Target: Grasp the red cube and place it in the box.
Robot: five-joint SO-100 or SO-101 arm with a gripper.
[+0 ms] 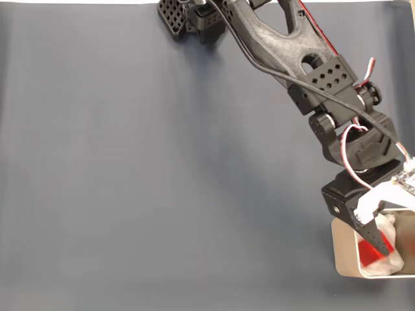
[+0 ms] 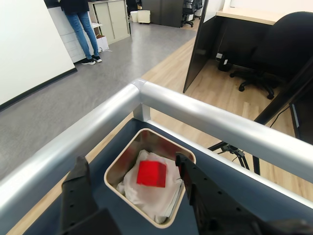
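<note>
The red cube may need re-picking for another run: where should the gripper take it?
Judging by the wrist view, come from above and close on two opposite side faces of the red cube; it lies on white padding inside the box, whose walls block sideways approaches.

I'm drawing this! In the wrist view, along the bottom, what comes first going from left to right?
Left gripper finger → the box's left wall → the red cube on the white padding → right gripper finger.

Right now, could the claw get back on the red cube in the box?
Probably yes. The red cube sits on top of the white padding in the box, uncovered, and the open claw hangs right above it.
</note>
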